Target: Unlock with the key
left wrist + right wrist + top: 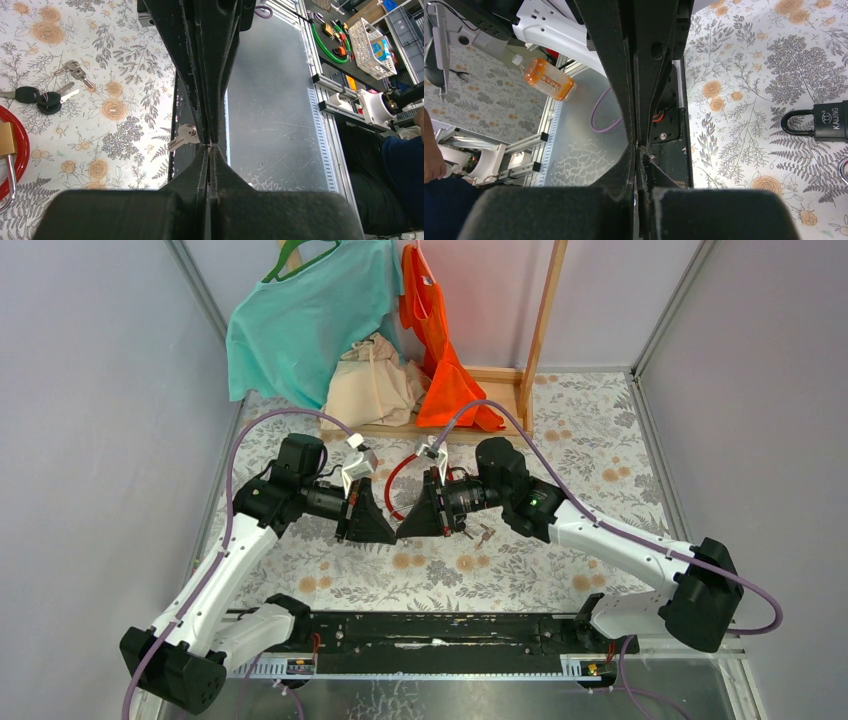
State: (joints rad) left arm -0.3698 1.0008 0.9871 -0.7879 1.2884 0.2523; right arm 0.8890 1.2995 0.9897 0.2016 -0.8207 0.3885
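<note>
Left gripper (209,146) is clenched on one silver key (182,137). The key is pinched by its head right at the fingertips. Its blade sticks out sideways, across the line of the fingers rather than along it. Right gripper (638,149) is also closed, pads pressed together, and the key's head is between them too. From above, the two grippers meet tip to tip near the middle of the table (600,440), one reaching in from each side edge.

I count two locks. One black padlock (824,122) lies flat on the table and shows only in the right wrist view. It sits off to one side of the right fingers, its long axis crossing theirs, with the shackle end nearer them and the body farther away. One brass padlock (5,140) shows at the picture edge in the left wrist view, touching one red loop (23,142). It lies on the side toward which the key's blade points, well apart from the key.

I count four loose keys (50,97) on the table, two plain silver and two black-headed. With the held one, that makes five.

I cannot see a keyhole on either lock, so I cannot tell which one this key fits. My judgement is that the blade must be swung into line with a lock's long axis before it can go in. The left arm looks nearer the black padlock.
</note>
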